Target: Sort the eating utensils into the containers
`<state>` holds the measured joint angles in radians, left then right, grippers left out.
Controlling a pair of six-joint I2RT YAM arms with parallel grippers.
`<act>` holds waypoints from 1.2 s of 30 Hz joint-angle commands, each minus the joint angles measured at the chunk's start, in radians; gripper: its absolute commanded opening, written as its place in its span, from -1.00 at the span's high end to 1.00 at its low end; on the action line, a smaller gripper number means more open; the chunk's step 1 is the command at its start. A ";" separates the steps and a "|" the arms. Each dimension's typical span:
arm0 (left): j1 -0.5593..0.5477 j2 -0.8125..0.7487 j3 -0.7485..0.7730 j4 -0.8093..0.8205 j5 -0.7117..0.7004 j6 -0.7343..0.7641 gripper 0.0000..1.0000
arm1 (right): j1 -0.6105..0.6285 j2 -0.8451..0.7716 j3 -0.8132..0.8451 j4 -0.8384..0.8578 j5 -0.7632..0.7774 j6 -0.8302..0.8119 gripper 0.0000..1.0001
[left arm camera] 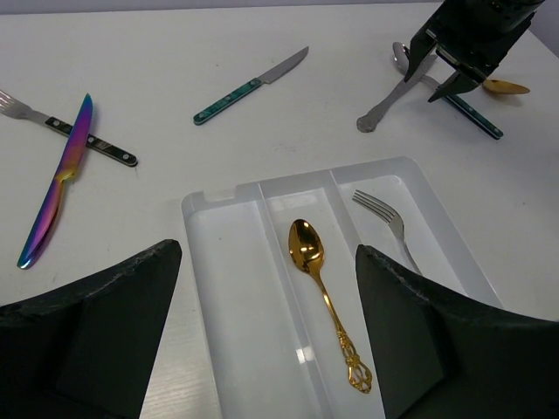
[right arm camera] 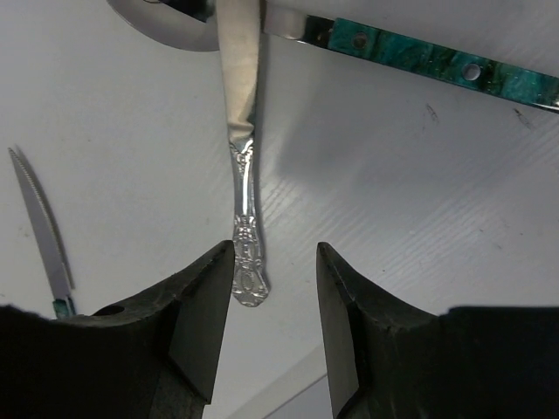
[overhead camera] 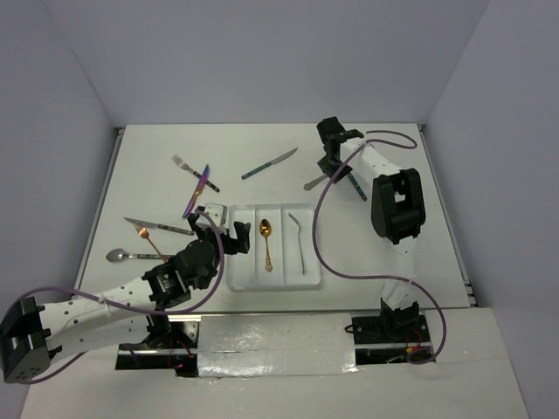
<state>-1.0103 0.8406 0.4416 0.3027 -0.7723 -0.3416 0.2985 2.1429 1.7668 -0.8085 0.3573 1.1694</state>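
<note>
White table (overhead camera: pixel 384 253), tray (overhead camera: pixel 244 272) at the near edge: gold spoon (overhead camera: pixel 265 240) in the middle compartment, silver fork (overhead camera: pixel 300 240) right. Left gripper (overhead camera: pixel 220 229) gapes empty at its left edge; right gripper (right arm camera: pixel 271 323), jaws apart, straddles a silver handle (right arm camera: pixel 247 227).

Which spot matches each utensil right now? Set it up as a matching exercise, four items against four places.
1 gold spoon
2 all-silver fork
3 iridescent knife
4 teal-handled knife

A on the table, crossing a black-handled fork
B tray, middle compartment
C on the table, alone
D tray, right compartment

Pairs: 1-B, 2-D, 3-A, 4-C
</note>
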 commanded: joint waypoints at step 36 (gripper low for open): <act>-0.002 0.006 0.032 0.044 -0.018 0.007 -0.86 | -0.029 0.262 0.367 -0.178 0.077 0.075 -0.15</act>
<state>-1.0103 0.8650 0.4435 0.3069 -0.7734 -0.3420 0.2741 2.4134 2.1059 -0.9627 0.3843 1.2484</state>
